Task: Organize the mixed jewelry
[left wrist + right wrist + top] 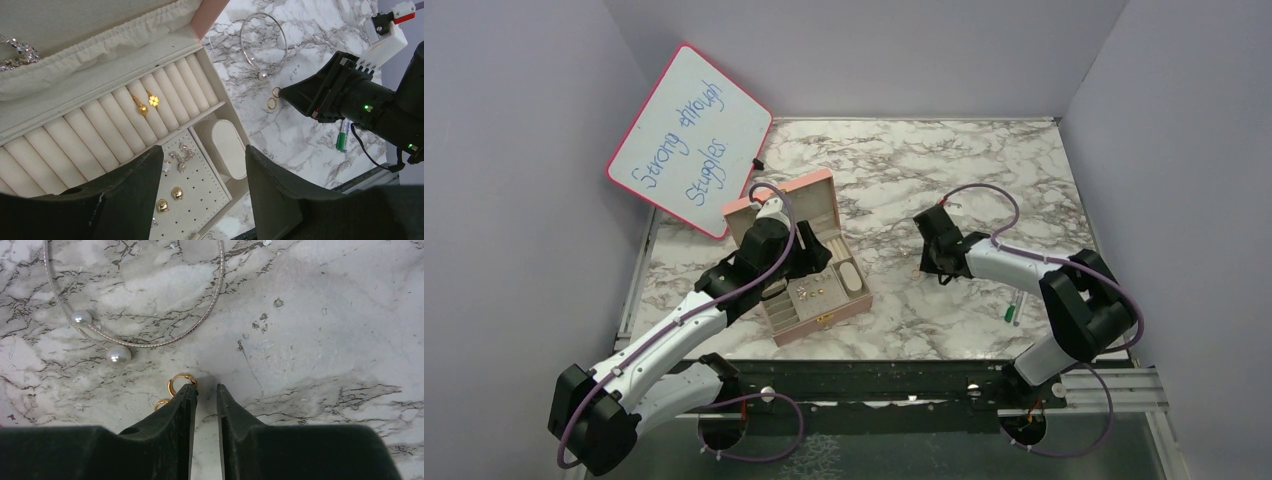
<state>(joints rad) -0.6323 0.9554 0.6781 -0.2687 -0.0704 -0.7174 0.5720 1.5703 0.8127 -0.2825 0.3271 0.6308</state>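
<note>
The pink box stands open. My left gripper hovers over it, open and empty. In the left wrist view my left gripper is above the stud panel, where two gold studs and silver earrings lie. Two gold rings sit in the ring rolls. Two gold hoops lie on the marble just in front of my right gripper. In the right wrist view my right gripper is low over the marble, its jaws a narrow gap apart with nothing between them. One gold hoop touches the outside of the left fingertip. The other hoop lies beside that finger.
A thin bangle with two pearls lies just beyond the hoops; it also shows in the left wrist view. A green-and-white pen lies beside the right arm. A pink-framed whiteboard leans at the back left, behind the box lid.
</note>
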